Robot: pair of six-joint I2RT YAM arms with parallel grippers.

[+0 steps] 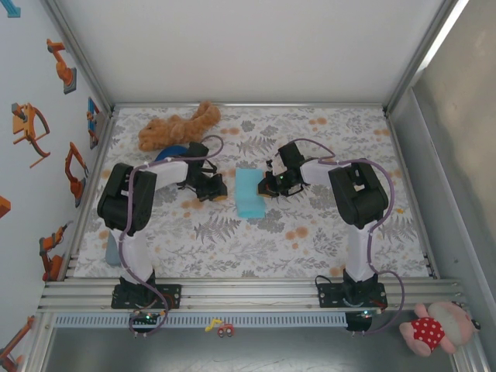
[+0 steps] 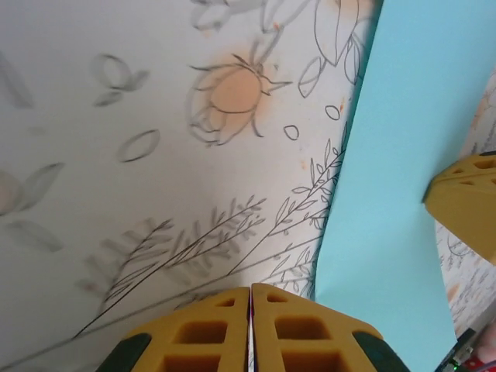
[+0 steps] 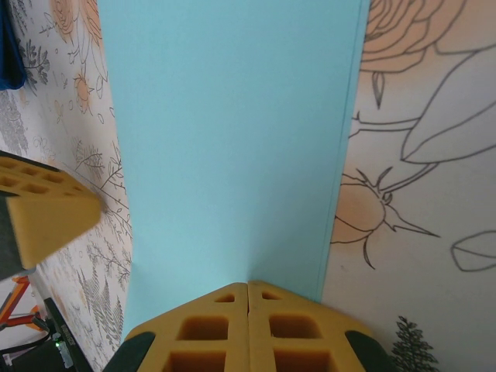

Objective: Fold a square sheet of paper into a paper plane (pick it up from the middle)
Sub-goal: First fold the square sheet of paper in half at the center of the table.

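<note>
A: Top external view: where's the paper (image 1: 249,194)?
B: Mid-counter (image 1: 310,236), a narrow rectangle lying flat between the arms, with open counter ahead and behind.
A: Left gripper (image 1: 223,191)?
B: Slightly open, empty, just beside the left edge.
A: Right gripper (image 1: 266,188)?
B: Closed, tips on the paper by its right edge.

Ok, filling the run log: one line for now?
paper: flat, rectangular | left gripper: slightly open, beside paper | right gripper: shut, tip over paper
</note>
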